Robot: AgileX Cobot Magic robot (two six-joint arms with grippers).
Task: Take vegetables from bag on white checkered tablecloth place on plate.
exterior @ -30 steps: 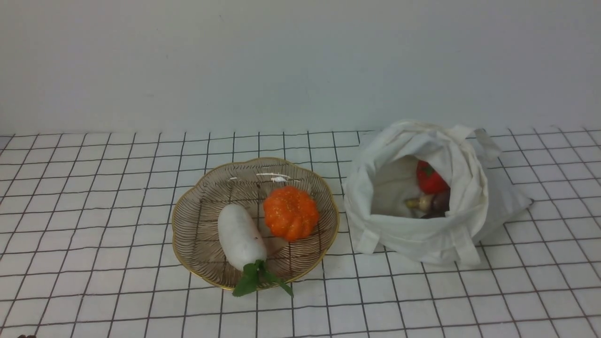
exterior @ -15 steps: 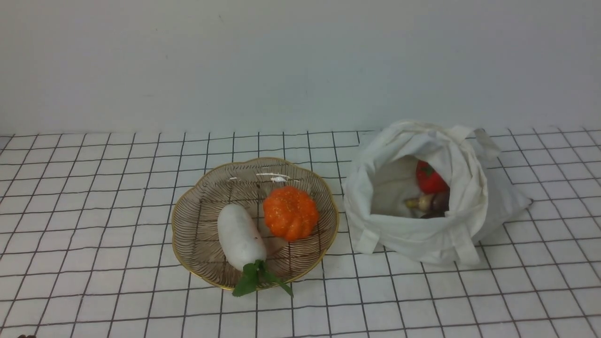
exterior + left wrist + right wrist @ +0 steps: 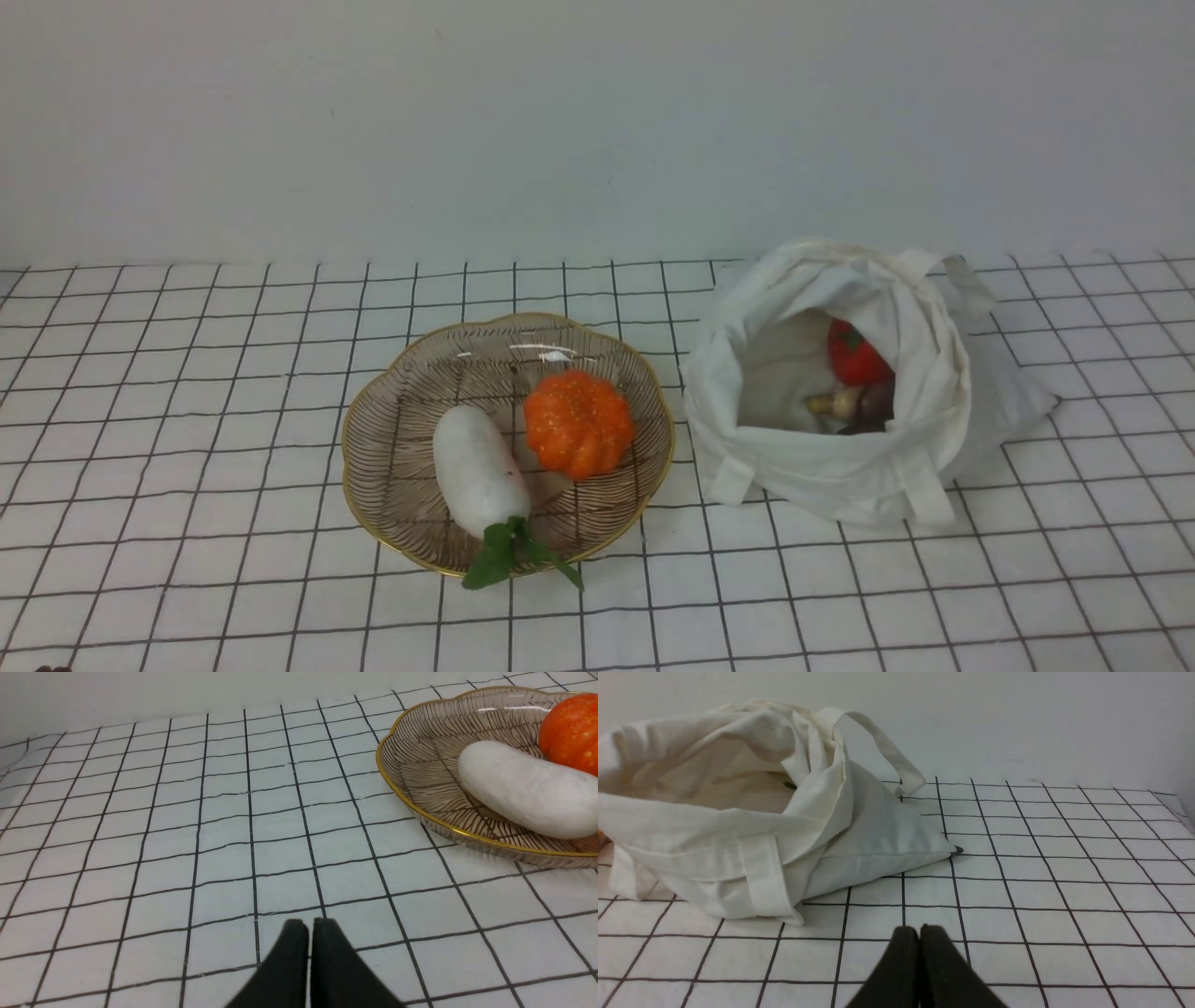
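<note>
Plate (image 3: 359, 495), one, scalloped, gilt-rimmed, set on the checked cloth (image 3: 196, 560); contents: a white radish (image 3: 476, 471), its leaves (image 3: 504, 555) hanging over the near rim, and an orange pumpkin (image 3: 579, 425) beside it. Bag (image 3: 831, 476), one, of white fabric, standing to the right of the plate, mouth slumped open; contents visible: a red pepper (image 3: 857, 355) with green top, deep against the right side, and a dark brownish piece (image 3: 873, 401) with a pale stem, just nearer the front (anything lower is hidden by the folds). Grippers, two: the left (image 3: 310, 933), fingertips pressed nearly together, nothing between them; the right (image 3: 917, 938), likewise closed up and bare, over the cloth in front of the bag. Step in hand, by judgement: fetching the next vegetable from the bag, best suited to the right arm. Recommended handling: come in above the mouth, tips slim until past the rim, then spread only as far as the piece needs; take the brownish piece first, since it lies nearer the opening, gripping its body rather than the stem; check that no fabric is caught before lifting; draw straight up, clear of the loose handles, then across. Recommended resting place: the bare far-left part of the plate, lowered gently, lest the radish roll.
</note>
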